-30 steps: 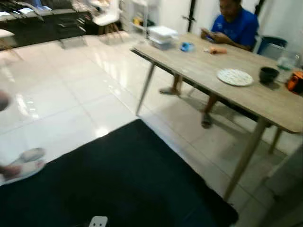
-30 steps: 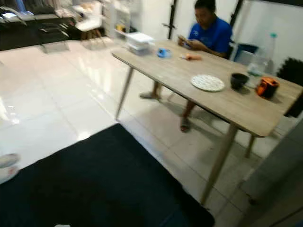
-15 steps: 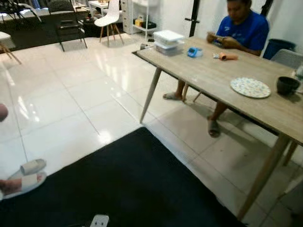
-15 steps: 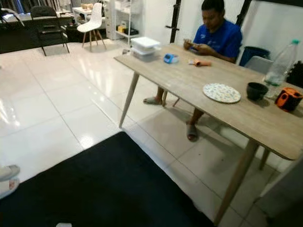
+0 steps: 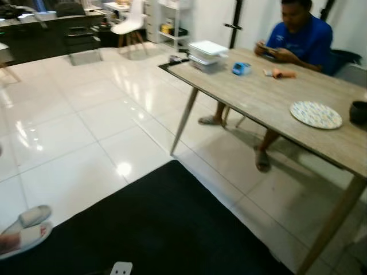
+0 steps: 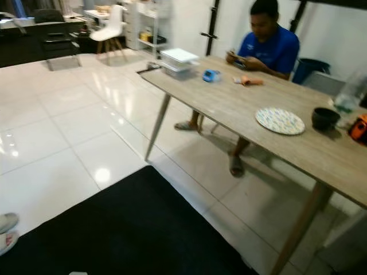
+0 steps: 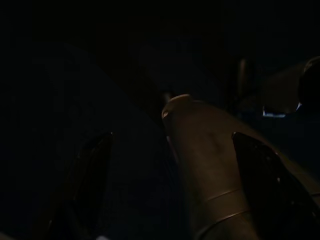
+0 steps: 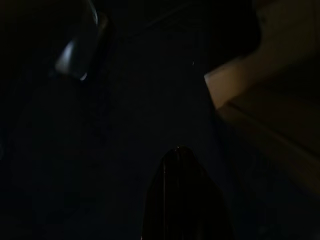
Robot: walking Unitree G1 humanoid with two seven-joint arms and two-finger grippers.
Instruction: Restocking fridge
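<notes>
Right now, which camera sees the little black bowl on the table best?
The right eye view: the whole black bowl sits beside the patterned plate. The left eye view catches just its edge, cut off at the frame. The wrist views are too dark.

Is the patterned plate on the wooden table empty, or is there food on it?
Empty. The patterned plate lies flat on the wooden table, and its whole speckled face shows with nothing on it. The black bowl stands apart, beside it.

Plate on table, rug before it.
</notes>
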